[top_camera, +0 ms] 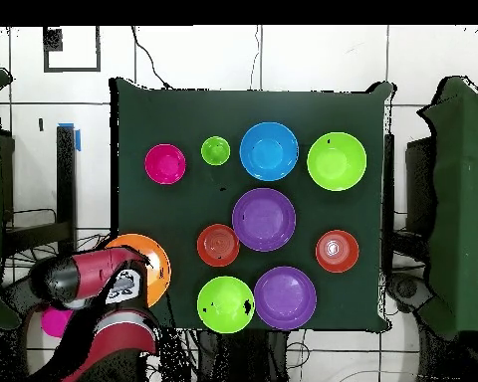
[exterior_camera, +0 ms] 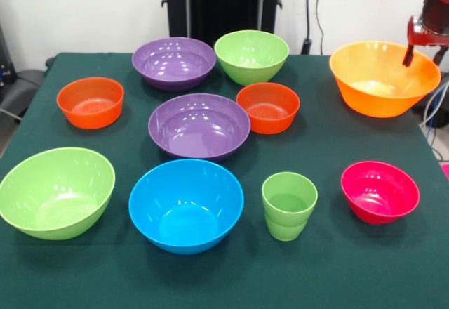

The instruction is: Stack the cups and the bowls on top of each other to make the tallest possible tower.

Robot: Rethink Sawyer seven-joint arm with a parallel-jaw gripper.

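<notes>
Bowls and a light-green cup (exterior_camera: 289,205) stand unstacked on the green counter (exterior_camera: 316,140), the pincer (exterior_camera: 409,55) over the large orange bowl (exterior_camera: 384,79), its opening unclear.

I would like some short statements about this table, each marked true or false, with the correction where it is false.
1. The light-green cup stands between the blue bowl and the pink-red bowl. True.
2. Two bowls are already stacked. False: every bowl stands alone on the table.
3. The claw is over the large orange bowl. True.
4. The two purple bowls touch each other. False: a gap of green cloth separates them.
5. The cup lies on its side. False: it stands upright, mouth up.
</notes>
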